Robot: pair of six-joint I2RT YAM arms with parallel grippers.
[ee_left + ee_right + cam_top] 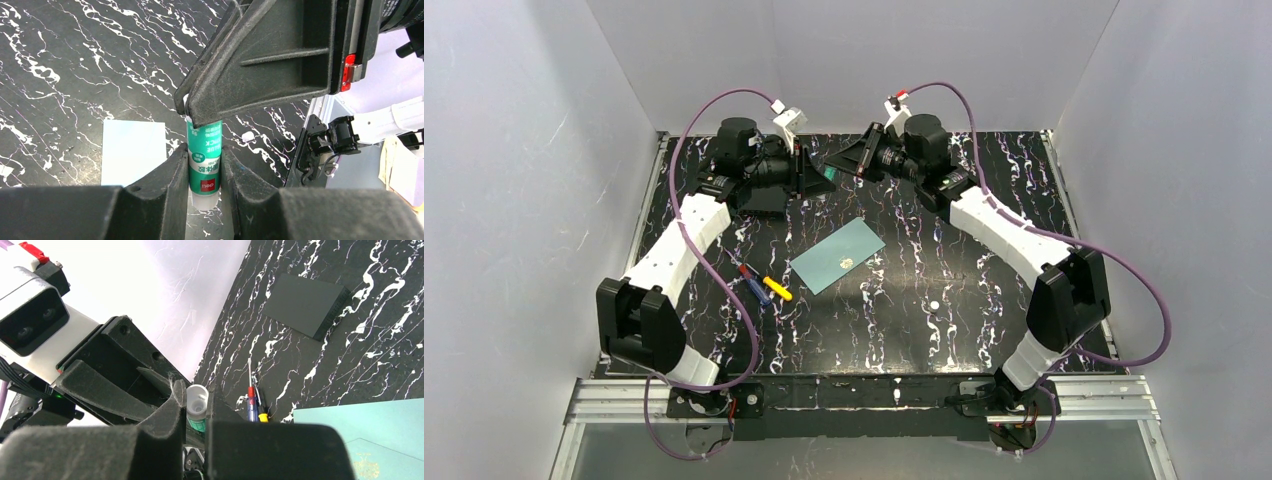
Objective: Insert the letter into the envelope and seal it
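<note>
table point(984, 300): black marbled top, white walls around
envelope point(837, 256): teal, flat, centre of top view
letter: not visible, cannot tell where
glue stick point(204, 170): held off the table, upper centre of top view
left gripper point(204, 152): clamped on its green body
right gripper point(197, 399): pinched on its white end
screwdrivers point(764, 285): just left of envelope

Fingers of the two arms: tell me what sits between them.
A green glue stick. The left fingers clamp its body and the right fingers close around its white top. Both wrist views show this best.
</note>
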